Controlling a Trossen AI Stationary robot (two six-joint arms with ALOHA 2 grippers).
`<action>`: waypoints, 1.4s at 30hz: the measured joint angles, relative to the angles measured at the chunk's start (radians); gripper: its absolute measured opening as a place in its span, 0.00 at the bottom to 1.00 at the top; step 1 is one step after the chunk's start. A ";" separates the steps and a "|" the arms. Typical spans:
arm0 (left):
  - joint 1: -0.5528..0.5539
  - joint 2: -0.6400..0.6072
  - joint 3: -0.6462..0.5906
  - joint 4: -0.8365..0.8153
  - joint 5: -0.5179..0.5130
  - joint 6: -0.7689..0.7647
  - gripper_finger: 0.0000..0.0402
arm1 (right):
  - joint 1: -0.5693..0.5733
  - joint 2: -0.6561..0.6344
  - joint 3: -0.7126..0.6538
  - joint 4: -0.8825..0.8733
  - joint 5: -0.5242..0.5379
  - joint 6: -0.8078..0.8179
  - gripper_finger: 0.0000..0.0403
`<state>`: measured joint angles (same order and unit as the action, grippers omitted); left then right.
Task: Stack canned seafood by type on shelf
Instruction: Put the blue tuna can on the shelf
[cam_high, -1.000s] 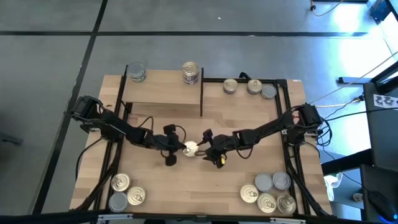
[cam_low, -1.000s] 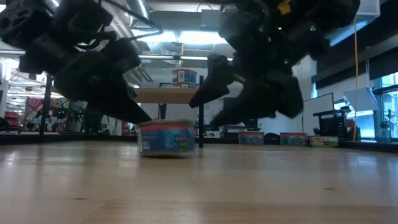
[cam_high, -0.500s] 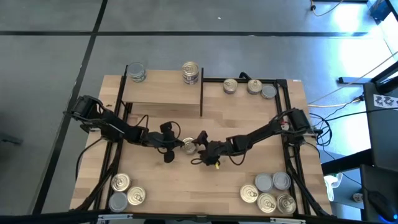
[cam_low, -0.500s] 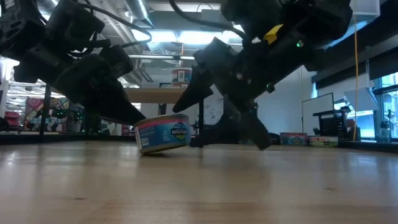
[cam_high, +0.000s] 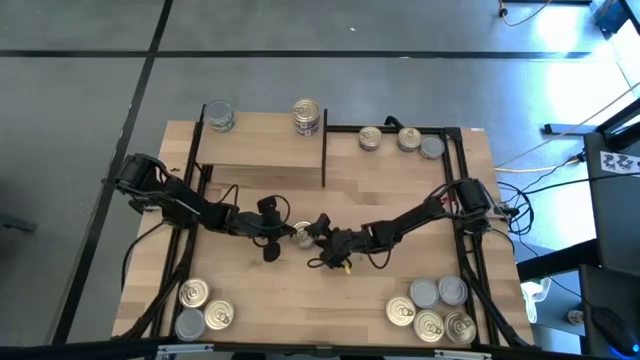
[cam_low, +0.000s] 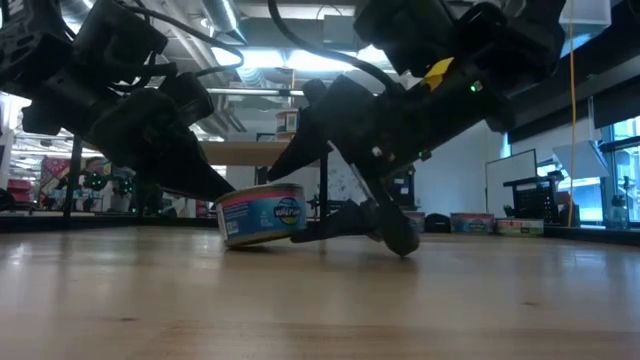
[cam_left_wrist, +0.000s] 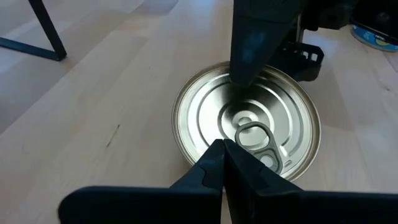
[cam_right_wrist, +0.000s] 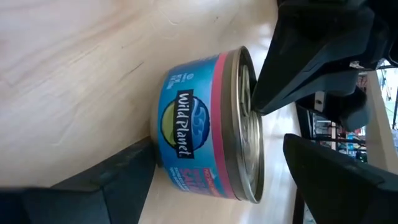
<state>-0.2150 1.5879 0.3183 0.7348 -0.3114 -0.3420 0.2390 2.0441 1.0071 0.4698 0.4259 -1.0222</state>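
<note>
One tin of canned seafood (cam_low: 262, 215) with a blue and pink label and a pull-tab top (cam_left_wrist: 249, 127) lies tilted at the middle of the table, its right side raised. My left gripper (cam_high: 287, 233) is shut, its tips on the tin's left edge. My right gripper (cam_high: 318, 232) is open, coming at the tin from the right. One finger (cam_low: 310, 135) stands above the top and the other (cam_low: 335, 226) lies low by the raised bottom edge. The shelf (cam_high: 260, 150) at the far left carries two stacks of tins (cam_high: 219, 117) (cam_high: 308, 116). My left gripper presses its shut fingertips (cam_left_wrist: 222, 163) down on the tin's top, just inside the rim (cam_right_wrist: 249, 106) on the tin's left side. The fingers slant down from the table's left. The tin rests on its left bottom edge, with its right side off the table. My right gripper's lower finger (cam_right_wrist: 124, 177) lies beside the tin's bottom; I cannot tell whether it touches. The upper finger (cam_right_wrist: 336, 180) stands off the top.
Loose tins lie in three groups: far right (cam_high: 400, 140), near right (cam_high: 435, 308) and near left (cam_high: 200, 305). Black frame rails (cam_high: 470, 250) run along the table's left and right sides. Bare wood lies between the middle tin and the near edge.
My right gripper has sunk toward the table, moved left toward the tin and rolled, so its open fingers now stand one above the other around the tin. The tin, flat a second ago, has tipped: its right side has risen while its left edge stays down under my left gripper.
</note>
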 joint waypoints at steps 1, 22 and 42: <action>0.000 0.000 0.000 0.001 0.000 0.000 0.01 | -0.005 0.000 0.000 0.000 -0.002 0.000 0.86; 0.002 0.000 0.000 0.009 -0.012 -0.089 0.02 | -0.023 0.002 -0.003 -0.008 -0.070 0.058 0.48; 0.002 -0.005 0.007 0.090 -0.055 -0.065 0.38 | 0.044 -0.246 -0.010 -0.291 0.036 0.146 0.48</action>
<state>-0.2134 1.5832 0.3252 0.8253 -0.3668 -0.4072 0.2832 1.7985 0.9966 0.1784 0.4616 -0.8765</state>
